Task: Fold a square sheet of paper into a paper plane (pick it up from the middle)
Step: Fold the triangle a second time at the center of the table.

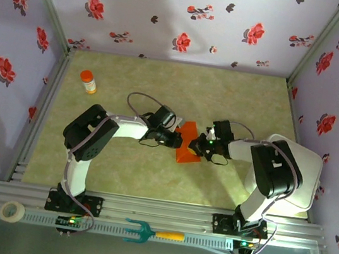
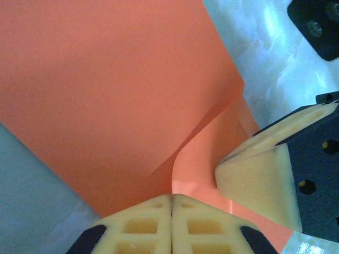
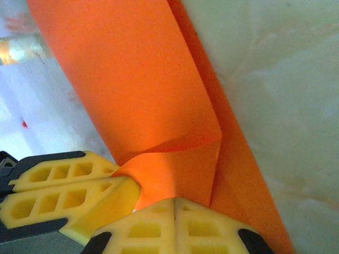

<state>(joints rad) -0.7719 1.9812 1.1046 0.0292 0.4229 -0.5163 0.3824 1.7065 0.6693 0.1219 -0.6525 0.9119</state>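
Now, midway at best. Far left on table (image 1: 163, 81): small orange-capped bottle (image 1: 87, 81), standing well apart from action. My left pincer (image 1: 169, 138): jaws pressed together, pinching edge of square sheet of paper (image 1: 188, 146). Sheet sits mid-table between my two pincers, one flap curled over in soft fold, layers overlapping, crease not flattened. My right pincer (image 1: 205, 146): clamped on same sheet from opposite side. No pointed nose, no wings yet; most folds left, I judge.
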